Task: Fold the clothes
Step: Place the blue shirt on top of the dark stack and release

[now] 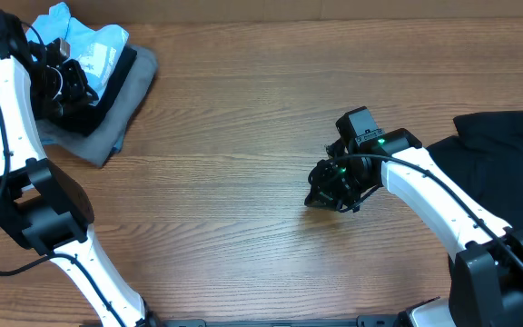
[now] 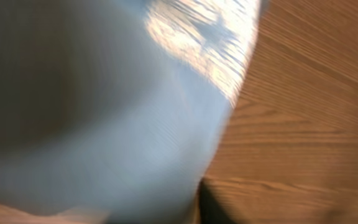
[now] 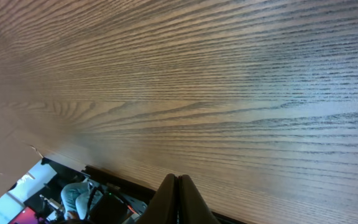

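Currently left gripper on light blue T-shirt, opening indiscernible; right gripper closed, empty, well apart.

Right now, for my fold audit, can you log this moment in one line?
left gripper: at blue shirt, jaw state unclear | right gripper: shut, empty, above table | black garment: right edge

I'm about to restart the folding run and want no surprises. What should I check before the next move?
1. Shut, empty right tool over bare table: ok.
2. Hold of left tool on blue shirt: cannot tell; its camera is blurred and filled with cloth.
3. Shirt laid flat: not ok; folded atop the stack.
4. Middle of table free for spreading: ok.
5. Path of right arm clear of black garment: not ok; the arm crosses over it.
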Action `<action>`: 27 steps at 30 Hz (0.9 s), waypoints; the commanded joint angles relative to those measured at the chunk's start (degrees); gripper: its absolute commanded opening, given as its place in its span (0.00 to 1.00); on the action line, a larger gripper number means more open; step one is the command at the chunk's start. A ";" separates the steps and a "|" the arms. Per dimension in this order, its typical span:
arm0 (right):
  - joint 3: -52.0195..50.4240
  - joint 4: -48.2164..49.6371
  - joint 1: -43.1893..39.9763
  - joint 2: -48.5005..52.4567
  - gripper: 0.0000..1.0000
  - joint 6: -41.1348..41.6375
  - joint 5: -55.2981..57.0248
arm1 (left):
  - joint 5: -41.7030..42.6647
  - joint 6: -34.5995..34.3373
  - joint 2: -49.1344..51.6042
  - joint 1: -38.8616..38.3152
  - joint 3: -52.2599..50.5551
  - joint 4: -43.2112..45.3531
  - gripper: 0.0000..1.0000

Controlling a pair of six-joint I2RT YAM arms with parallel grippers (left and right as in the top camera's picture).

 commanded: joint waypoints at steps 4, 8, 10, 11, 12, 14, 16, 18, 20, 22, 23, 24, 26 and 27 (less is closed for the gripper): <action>0.87 0.17 -0.15 -0.70 0.05 -1.03 0.50 | 8.00 1.36 -2.47 0.76 3.08 -2.29 0.57; 0.87 0.13 -0.15 -0.70 0.05 -1.03 0.50 | 2.10 1.68 -4.13 3.54 9.22 -1.53 0.60; 0.87 0.35 -0.15 -0.70 0.05 -1.01 0.50 | -4.70 1.68 -4.24 4.28 10.12 1.55 0.34; 0.87 0.48 -0.15 -0.70 0.05 -1.01 0.50 | -8.24 1.70 -4.13 4.50 10.08 2.86 0.23; 0.87 0.66 -0.15 -0.70 0.05 -1.01 0.50 | -10.99 1.68 -3.74 4.52 10.01 3.78 0.16; 0.87 0.90 -0.15 -0.70 0.05 -1.01 0.50 | -15.04 1.70 -2.75 4.57 9.55 5.40 0.08; 0.87 0.83 -0.15 -0.70 0.05 -1.01 0.50 | -15.80 2.12 -1.62 4.57 8.37 6.97 0.04; 0.87 0.79 -0.15 -0.70 0.05 -0.98 0.50 | -15.93 2.75 -0.15 4.57 6.58 8.59 0.04; 0.87 0.76 -0.15 -0.70 0.05 -0.96 0.48 | -17.18 2.71 1.66 4.59 5.38 9.73 0.04; 0.87 0.72 -0.15 -0.70 0.05 -0.76 0.46 | -19.82 2.64 3.93 4.63 5.05 10.82 0.05; 0.87 0.74 -0.15 -0.70 0.05 -0.76 0.44 | -21.14 2.38 5.07 4.76 5.05 11.52 0.08; 0.87 0.74 -0.15 -0.70 0.05 -0.79 0.46 | -22.93 0.96 6.12 4.98 5.05 12.20 0.12; 0.87 0.48 -0.15 -0.70 0.04 -0.79 0.46 | -27.02 -3.74 7.69 5.64 5.05 12.92 0.14; 0.87 0.33 -0.15 -0.70 0.04 -0.79 0.46 | -28.72 -5.77 8.28 5.99 5.05 13.00 0.17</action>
